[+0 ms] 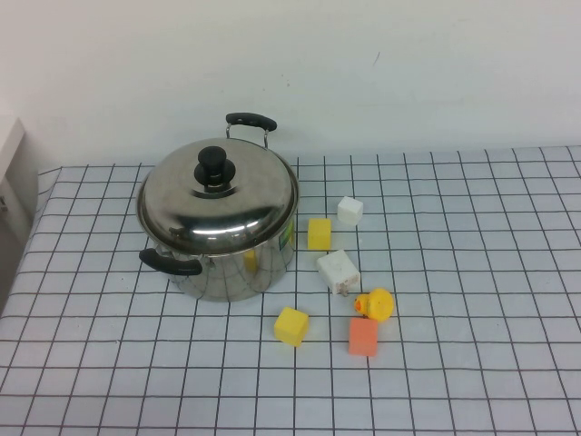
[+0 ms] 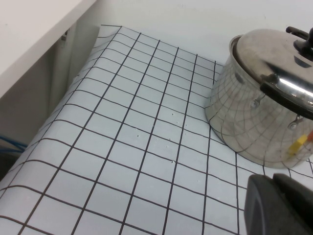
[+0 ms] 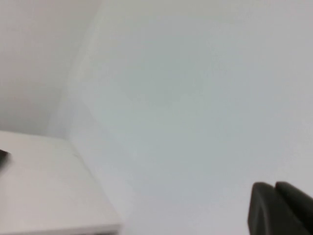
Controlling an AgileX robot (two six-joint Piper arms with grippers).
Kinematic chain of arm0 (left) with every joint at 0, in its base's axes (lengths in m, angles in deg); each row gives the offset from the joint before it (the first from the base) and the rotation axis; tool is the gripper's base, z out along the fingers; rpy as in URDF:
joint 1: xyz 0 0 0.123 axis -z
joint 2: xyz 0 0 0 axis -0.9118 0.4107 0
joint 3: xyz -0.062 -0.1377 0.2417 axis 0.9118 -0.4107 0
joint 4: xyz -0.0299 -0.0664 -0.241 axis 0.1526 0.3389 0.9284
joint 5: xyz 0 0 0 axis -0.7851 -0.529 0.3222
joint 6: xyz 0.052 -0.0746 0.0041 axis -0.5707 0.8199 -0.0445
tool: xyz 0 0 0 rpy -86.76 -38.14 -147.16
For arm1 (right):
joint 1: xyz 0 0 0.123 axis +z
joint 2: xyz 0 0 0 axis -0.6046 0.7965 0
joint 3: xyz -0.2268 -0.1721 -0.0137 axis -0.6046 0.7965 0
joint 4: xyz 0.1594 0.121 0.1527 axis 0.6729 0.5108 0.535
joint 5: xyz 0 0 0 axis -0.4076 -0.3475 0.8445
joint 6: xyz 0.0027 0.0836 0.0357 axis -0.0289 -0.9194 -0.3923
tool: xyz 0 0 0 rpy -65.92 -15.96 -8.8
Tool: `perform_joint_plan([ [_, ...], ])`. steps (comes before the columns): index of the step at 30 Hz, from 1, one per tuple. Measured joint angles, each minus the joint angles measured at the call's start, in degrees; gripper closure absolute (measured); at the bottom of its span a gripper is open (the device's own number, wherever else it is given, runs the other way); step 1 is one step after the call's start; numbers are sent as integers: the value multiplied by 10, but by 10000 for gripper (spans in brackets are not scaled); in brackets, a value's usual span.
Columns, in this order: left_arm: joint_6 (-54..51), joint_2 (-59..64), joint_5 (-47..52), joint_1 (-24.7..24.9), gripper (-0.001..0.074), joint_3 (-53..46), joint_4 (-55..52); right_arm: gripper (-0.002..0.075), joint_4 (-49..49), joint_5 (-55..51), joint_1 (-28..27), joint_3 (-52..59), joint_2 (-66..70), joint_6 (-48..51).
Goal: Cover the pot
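The shiny steel pot [image 1: 238, 272] with two black side handles stands at the table's left middle. A domed steel lid [image 1: 218, 200] with a black knob [image 1: 213, 166] sits on top of it. The pot [image 2: 249, 122] and the lid [image 2: 274, 49] also show in the left wrist view. My left gripper [image 2: 276, 183] is shut and empty, raised, apart from the pot. My right gripper [image 3: 274, 188] is shut and empty and faces a plain white wall. Neither arm shows in the high view.
To the right of the pot lie two yellow blocks [image 1: 319, 233] [image 1: 291, 326], two white blocks [image 1: 349, 211] [image 1: 338, 272], an orange block [image 1: 363, 337] and a yellow duck [image 1: 375, 304]. A white ledge [image 2: 34, 29] borders the table's left edge.
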Motion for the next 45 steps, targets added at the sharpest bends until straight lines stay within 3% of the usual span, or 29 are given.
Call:
perform_joint_plan([
  [9,2,0,0,0,738,0,0,718,4,-146,0,271,-212,43],
  [21,2,0,0,0,738,0,0,718,12,-270,0,455,-434,58],
  [32,2,0,0,0,738,0,0,718,23,-387,0,539,-534,97],
  [45,2,0,0,0,738,0,0,718,28,-438,0,562,-562,155],
])
